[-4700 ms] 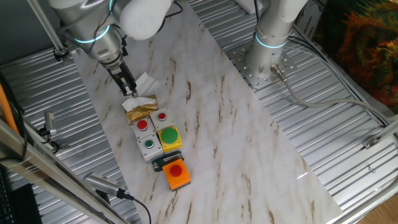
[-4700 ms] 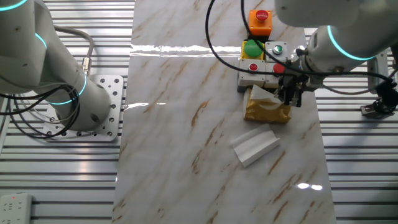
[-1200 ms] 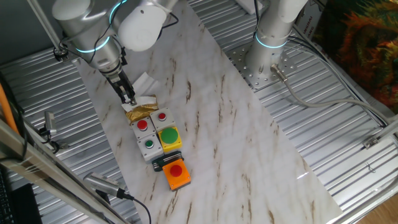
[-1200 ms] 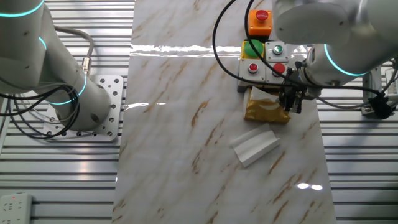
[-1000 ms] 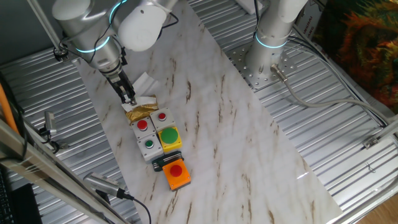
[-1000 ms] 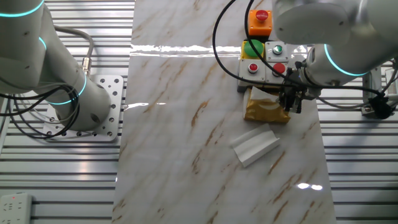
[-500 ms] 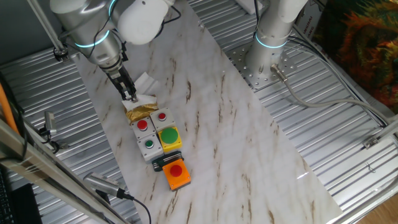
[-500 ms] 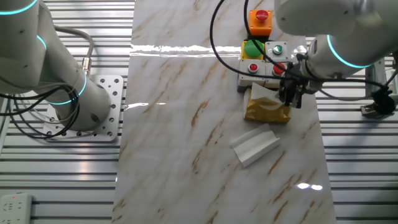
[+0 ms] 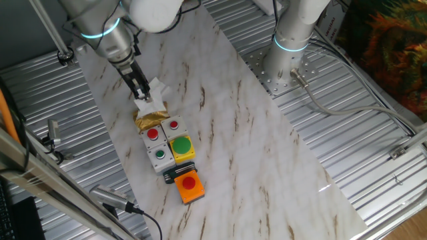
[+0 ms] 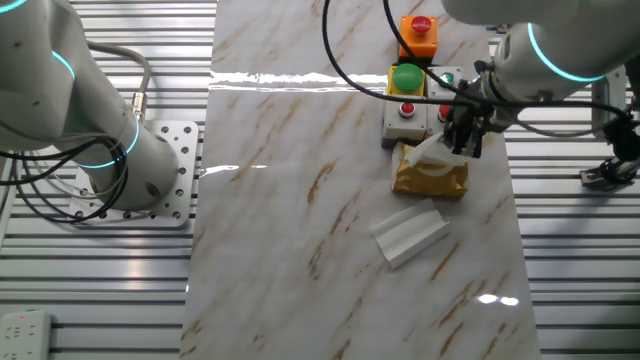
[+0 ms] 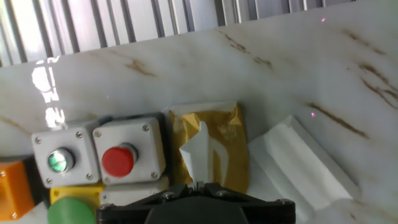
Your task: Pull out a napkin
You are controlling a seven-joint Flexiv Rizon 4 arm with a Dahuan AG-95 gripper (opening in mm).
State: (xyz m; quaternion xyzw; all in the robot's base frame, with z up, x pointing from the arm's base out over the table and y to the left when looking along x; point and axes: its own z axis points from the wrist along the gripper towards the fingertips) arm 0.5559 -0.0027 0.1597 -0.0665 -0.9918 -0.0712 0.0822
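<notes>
The shiny gold packet (image 9: 152, 119) lies on the marble next to the grey button box (image 9: 162, 142). My gripper (image 9: 142, 96) hangs just above the packet and is shut on a white napkin (image 10: 430, 153), which stretches up out of the packet's slot. In the hand view the napkin (image 11: 195, 155) rises as a creased white strip from the packet (image 11: 225, 144) into my closed fingertips (image 11: 200, 185). The other fixed view shows my gripper (image 10: 458, 143) above the packet (image 10: 432, 180).
A second, folded white napkin (image 10: 411, 236) lies loose on the marble beside the packet; it also shows in the hand view (image 11: 306, 167). The button box carries red and green buttons, with an orange box (image 9: 189, 186) at its end. A second arm's base (image 9: 285, 63) stands beside the marble top.
My gripper has risen from the packet's top with its fingers shut. The napkin now stands taller out of the packet. The loose napkin and the boxes have not moved.
</notes>
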